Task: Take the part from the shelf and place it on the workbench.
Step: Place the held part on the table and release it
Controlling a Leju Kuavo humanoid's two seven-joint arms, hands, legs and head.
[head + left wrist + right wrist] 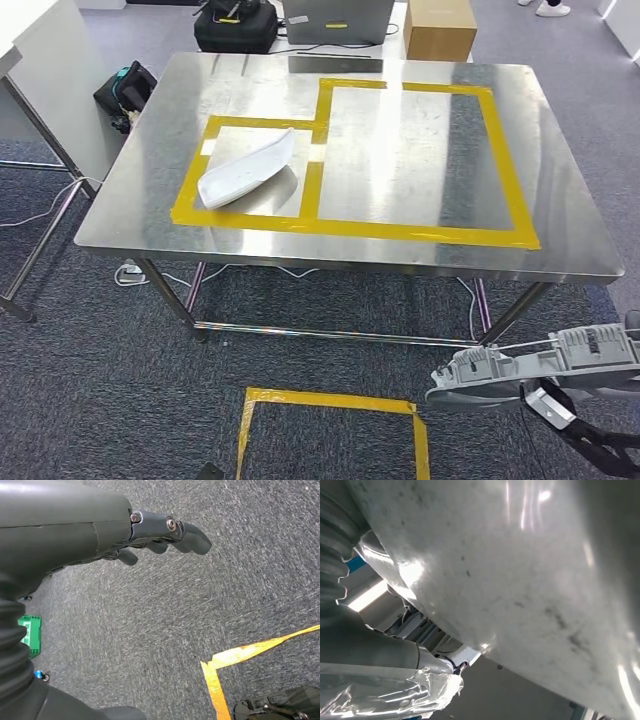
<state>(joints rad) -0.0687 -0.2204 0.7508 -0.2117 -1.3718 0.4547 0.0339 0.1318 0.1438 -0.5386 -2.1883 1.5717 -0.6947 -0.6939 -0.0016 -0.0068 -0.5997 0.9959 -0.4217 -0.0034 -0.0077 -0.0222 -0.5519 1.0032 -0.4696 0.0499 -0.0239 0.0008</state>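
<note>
The grey ribbed part [528, 372] sits at the 4 o'clock corner of the head view, low and in front of the worktop [113, 215], over carpet. Its long axis runs roughly 3 to 9 o'clock, nearly parallel to the worktop's near edge. The right robot hand [585, 435] is beneath the part's 3 o'clock end; dark fingers show there, and the part appears carried by that hand, though the exact grip is hidden.

The worktop lies toward 11 to 12 o'clock from the part. In my judgement the coming move turns on lifting the part up and forward over the near edge, toward the large yellow-taped rectangle [521, 190]. The smaller taped rectangle at 10 o'clock already holds a white curved part [245, 168].

The right arm is plainly nearer. The left robot hand [166, 532] hangs over carpet, fingers loosely extended and holding nothing, beside yellow floor tape [226, 662].

The right wrist view gives the part's pale, scuffed surface [516, 570] pressed close to the camera, which the head view does not; finger placement cannot be told there.
</note>
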